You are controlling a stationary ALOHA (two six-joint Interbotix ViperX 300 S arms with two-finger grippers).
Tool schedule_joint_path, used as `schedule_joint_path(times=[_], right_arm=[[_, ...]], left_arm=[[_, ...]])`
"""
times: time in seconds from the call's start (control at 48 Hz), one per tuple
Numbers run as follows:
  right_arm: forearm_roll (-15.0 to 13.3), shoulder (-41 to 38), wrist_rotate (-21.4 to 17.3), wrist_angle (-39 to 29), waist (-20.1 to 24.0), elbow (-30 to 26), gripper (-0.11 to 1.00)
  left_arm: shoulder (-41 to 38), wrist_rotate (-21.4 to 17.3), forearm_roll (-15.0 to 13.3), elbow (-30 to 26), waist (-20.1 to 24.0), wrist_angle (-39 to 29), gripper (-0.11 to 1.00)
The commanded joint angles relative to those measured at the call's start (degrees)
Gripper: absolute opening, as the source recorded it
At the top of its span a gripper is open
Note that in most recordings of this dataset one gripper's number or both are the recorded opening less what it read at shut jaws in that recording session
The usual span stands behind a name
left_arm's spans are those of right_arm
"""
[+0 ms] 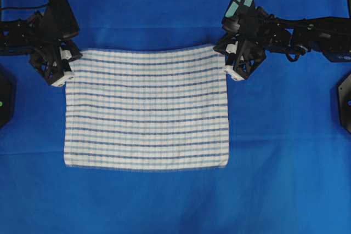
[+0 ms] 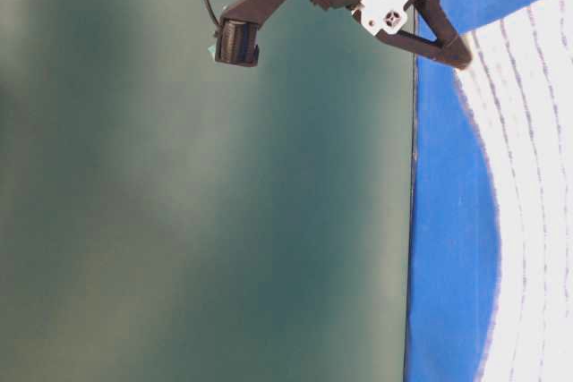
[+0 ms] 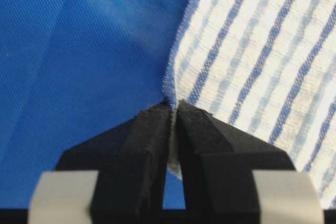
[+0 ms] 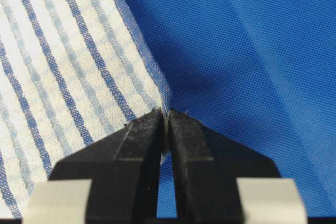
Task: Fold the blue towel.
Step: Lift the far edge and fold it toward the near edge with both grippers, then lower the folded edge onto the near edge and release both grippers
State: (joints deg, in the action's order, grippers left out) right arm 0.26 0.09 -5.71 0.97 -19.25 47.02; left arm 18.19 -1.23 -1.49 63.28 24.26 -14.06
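**Towel Between Two Pincers**

The towel lay spread on the table covering. The left pincer sat at its far left corner, the right pincer at its far right corner, each clamped on the cloth.

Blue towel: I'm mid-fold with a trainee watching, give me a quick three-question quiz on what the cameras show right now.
1. True or false: the left gripper is shut on a corner of the blue towel.
2. Which part of the towel does the right gripper pinch: A) a far corner, B) the middle of the near edge, C) nothing?
3. Fill in: the towel lies on a plain ____ table covering.

Key
1. True: both wrist views show cloth nipped between closed fingertips.
2. A: in the overhead view it sits at the far right corner.
3. Blue.
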Motion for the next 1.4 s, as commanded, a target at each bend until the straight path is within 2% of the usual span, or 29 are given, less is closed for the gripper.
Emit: schedule_joint_path(times=[0.0, 0.167, 0.375, 0.688, 0.959, 1.147, 1.376], right_arm=[[0.0, 2.1, 0.0, 0.1, 1.0, -0.4, 0.05], [0.2, 4.0, -0.1, -0.5, 4.4, 0.1, 0.05], [0.2, 4.7, -2.4, -1.8, 11.3, 0.9, 0.05], [0.2, 4.9, -8.7, -2.0, 23.1, 0.9, 0.05], [0.2, 4.9, -13.4, -1.8, 31.8, 0.3, 0.05], [0.2, 4.7, -16.5, -1.7, 35.6, -0.1, 0.05], [0.2, 3.8, -17.8, -1.8, 37.2, -1.2, 0.05]], left_arm=[[1.0, 0.3, 0.0, -0.3, -0.6, -0.1, 0.03], [2.0, 0.9, -0.2, 0.4, -4.7, -1.3, 0.03], [4.7, 3.4, -0.3, 1.9, -13.4, -1.9, 0.03], [7.5, 12.9, -0.3, 2.7, -28.7, -1.5, 0.03], [6.8, 23.6, -0.3, 2.4, -40.9, -0.4, 0.03], [6.7, 28.4, -0.3, 2.5, -45.9, 0.9, 0.03], [4.7, 29.1, -0.2, 1.5, -48.4, 1.8, 0.03]])
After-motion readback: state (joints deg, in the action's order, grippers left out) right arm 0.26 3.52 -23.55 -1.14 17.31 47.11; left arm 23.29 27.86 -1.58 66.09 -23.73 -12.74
